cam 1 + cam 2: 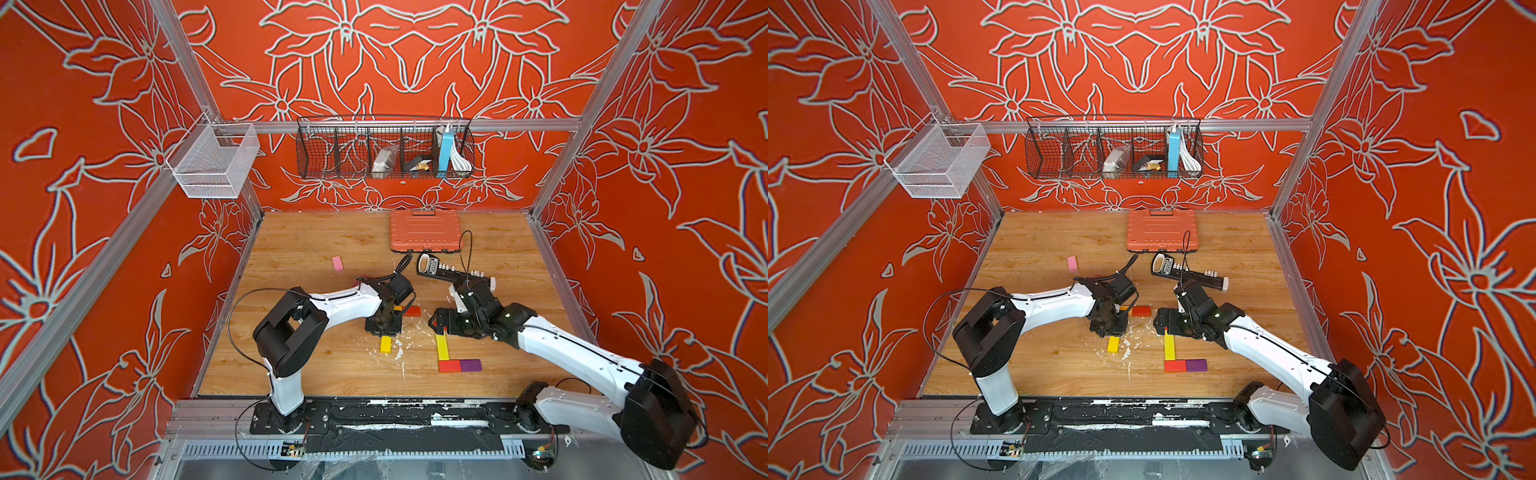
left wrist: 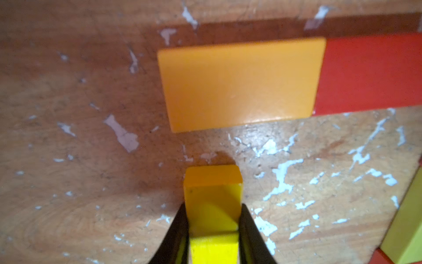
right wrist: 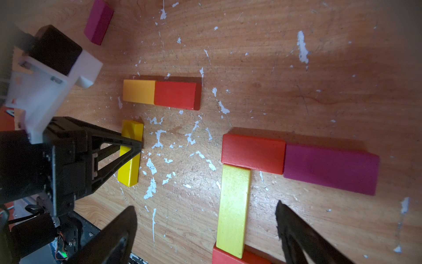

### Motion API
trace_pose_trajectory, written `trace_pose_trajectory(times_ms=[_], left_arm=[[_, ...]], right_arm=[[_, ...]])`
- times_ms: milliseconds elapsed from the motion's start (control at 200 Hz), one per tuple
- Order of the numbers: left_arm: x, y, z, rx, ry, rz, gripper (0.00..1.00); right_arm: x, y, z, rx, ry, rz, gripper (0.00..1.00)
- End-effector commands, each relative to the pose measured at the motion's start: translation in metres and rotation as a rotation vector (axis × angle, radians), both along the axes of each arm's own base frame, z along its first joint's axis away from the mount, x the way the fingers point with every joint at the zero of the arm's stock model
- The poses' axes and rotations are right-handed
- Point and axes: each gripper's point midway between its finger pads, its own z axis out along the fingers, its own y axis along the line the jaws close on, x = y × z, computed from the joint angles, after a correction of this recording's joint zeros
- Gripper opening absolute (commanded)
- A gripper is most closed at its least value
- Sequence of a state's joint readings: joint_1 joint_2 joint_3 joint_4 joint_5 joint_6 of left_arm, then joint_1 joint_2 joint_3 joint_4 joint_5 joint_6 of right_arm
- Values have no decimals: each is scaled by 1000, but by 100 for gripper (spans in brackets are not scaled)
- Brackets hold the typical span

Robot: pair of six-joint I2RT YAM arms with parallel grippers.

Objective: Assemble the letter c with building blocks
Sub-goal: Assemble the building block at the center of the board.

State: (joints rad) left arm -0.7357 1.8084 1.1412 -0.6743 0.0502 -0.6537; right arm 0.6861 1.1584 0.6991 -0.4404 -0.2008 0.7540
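Left pincer (image 2: 213, 228): jaws narrow, clamped across the short yellow block (image 2: 212, 201) near one end. The block is level and low at the table (image 1: 353, 382); whether it touches the wood cannot be told. Just past its free end an orange block (image 2: 239, 84) lies flat, end to end with a red block (image 2: 370, 73), the two touching in one row.

Right pincer (image 3: 205, 205): jaws wide, gripping nothing. It hangs over the long yellow block (image 3: 233, 210), with a finger clear of it on either side.

Partial figure:
- One end of the long yellow block butts the long side of a second red block (image 3: 252, 153).
- That red block sits end to end with a purple block (image 3: 328, 169), making an L.
- The other end of the long yellow block meets a third red block (image 3: 228, 258), mostly cut off in the right wrist view.

Loose blocks:
- Magenta block (image 3: 98, 21), beyond the left arm.
- Pink block (image 1: 337, 263), alone toward the far left of the table, well apart from the rest.

Other items: an orange ribbed case (image 1: 424, 230) at the back edge, with a black bar with white pegs (image 1: 453, 272) just in front of it. White flecks are scattered over the wood between the arms.
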Motion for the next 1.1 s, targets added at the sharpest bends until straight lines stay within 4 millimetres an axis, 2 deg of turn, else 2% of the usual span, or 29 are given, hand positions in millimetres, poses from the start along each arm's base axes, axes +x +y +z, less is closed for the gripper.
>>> trace_pose_trajectory(times_ms=[0,515,596,726,826,916,1096], left_arm=[[6,4,-7,25,7,2,19],[12,6,-8,5,16,15,22],[12,5,-7,-3,12,12,28],[11,2,3,-36,-3,4,49],[8,2,18,-75,-25,4,63],[1,5,34,-106,-47,11,70],[-22,16,63,-201,-79,63,89]], right_arm=[[0,-2,-6,-21,1,-7,97],[0,-2,-7,-23,2,-6,97],[0,-2,-6,-21,0,-6,97],[0,-2,-5,-20,-1,-6,97],[0,-2,-5,-20,0,-5,97],[0,-2,-4,-19,-1,-4,97],[1,-1,-3,-18,-2,-5,97]])
